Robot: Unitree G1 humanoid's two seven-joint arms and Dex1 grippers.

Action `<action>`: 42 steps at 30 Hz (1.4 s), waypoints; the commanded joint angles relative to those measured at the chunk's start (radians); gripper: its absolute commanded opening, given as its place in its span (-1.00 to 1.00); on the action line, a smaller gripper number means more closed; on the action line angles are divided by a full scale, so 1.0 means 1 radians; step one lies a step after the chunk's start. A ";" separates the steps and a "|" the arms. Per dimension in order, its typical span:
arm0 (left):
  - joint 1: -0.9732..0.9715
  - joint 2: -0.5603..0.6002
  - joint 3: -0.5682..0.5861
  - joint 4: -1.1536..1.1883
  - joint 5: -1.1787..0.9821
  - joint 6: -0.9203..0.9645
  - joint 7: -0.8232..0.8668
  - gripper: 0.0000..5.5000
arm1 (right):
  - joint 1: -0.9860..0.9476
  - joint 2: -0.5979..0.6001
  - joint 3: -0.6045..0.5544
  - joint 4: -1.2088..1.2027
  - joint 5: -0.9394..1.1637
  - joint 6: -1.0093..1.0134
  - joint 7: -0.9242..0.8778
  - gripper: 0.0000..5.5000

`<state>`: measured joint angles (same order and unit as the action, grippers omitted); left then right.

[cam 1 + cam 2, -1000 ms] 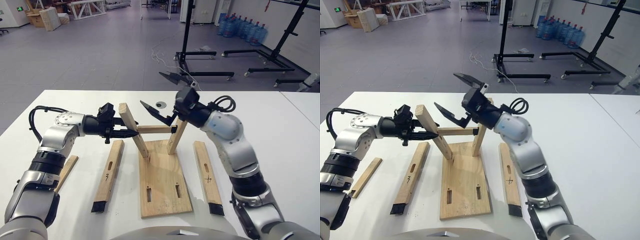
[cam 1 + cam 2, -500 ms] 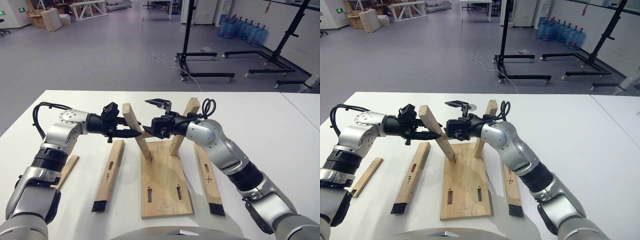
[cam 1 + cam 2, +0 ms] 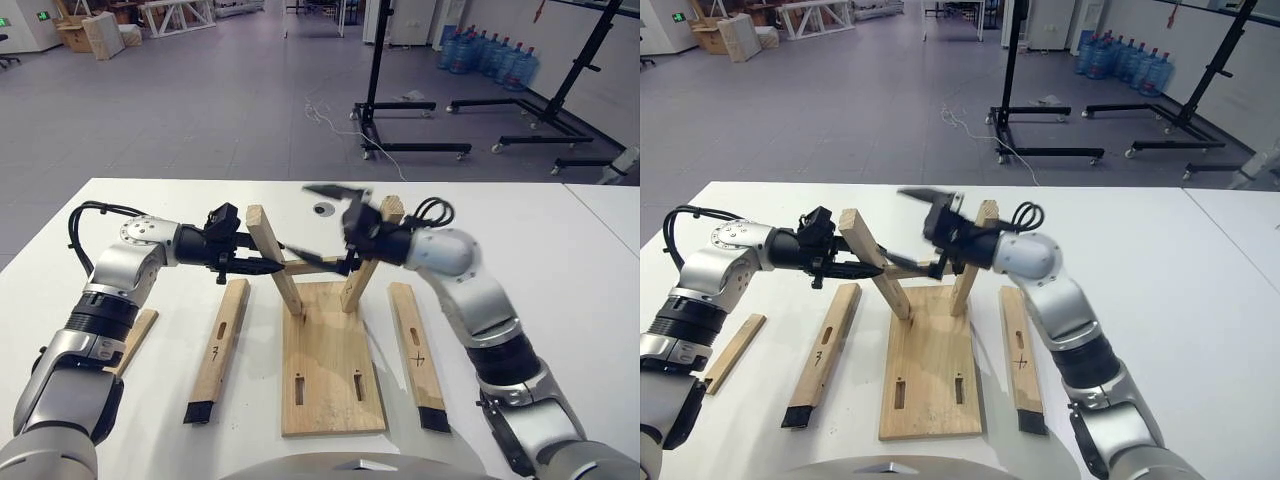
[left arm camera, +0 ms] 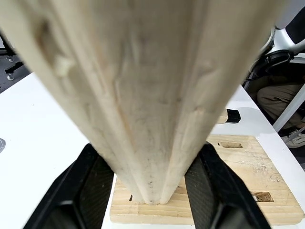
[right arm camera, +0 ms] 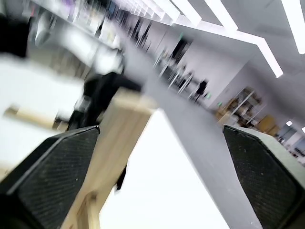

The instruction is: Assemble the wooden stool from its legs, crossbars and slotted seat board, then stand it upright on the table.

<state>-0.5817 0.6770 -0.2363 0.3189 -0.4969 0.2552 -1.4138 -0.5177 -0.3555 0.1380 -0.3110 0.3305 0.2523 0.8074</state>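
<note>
The slotted seat board [image 3: 330,385] lies flat on the white table. Two legs stand tilted in its far slots: the left leg [image 3: 272,258] and the right leg [image 3: 370,250], joined by a thin crossbar [image 3: 312,266]. My left gripper [image 3: 262,266] is shut on the left leg [image 4: 143,95], one black finger [image 4: 86,191] on each side of it. My right gripper [image 3: 335,230] hangs wide open over the crossbar, between the two legs, one finger above and one at bar height. In its wrist view the pads [image 5: 52,167] stand far apart, a leg [image 5: 119,129] between them.
Two loose slotted legs lie flat beside the board, one on the left [image 3: 218,350] and one on the right [image 3: 415,355]. A short crossbar [image 3: 133,340] lies at the far left. A round hole [image 3: 321,209] is in the table behind the legs.
My open right gripper swung down and left toward the crossbar, then drew back right to the middle between the legs. The left gripper has kept hold of the left leg.
</note>
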 commanded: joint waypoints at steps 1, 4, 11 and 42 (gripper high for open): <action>0.079 -0.008 -0.079 0.029 0.112 0.024 -0.007 -0.27 | -0.187 -0.034 -0.311 0.034 0.447 0.175 0.000 0.73; 0.064 -0.017 -0.077 0.026 0.102 0.031 -0.014 -0.27 | -0.181 -0.177 -0.480 0.251 0.661 0.349 0.121 0.73; 0.042 -0.018 -0.089 0.027 0.116 0.029 -0.038 -0.27 | -0.010 -0.312 -0.359 0.498 0.573 0.475 0.402 0.73; -0.102 -0.090 -0.152 0.039 0.167 0.049 -0.140 -0.27 | -0.048 0.045 0.110 0.481 0.193 0.196 0.477 0.73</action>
<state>-0.6972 0.6667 -0.2849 0.3682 -0.4175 0.2949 -1.5398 -0.5420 -0.4075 0.0738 0.1752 0.6057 0.4265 1.2695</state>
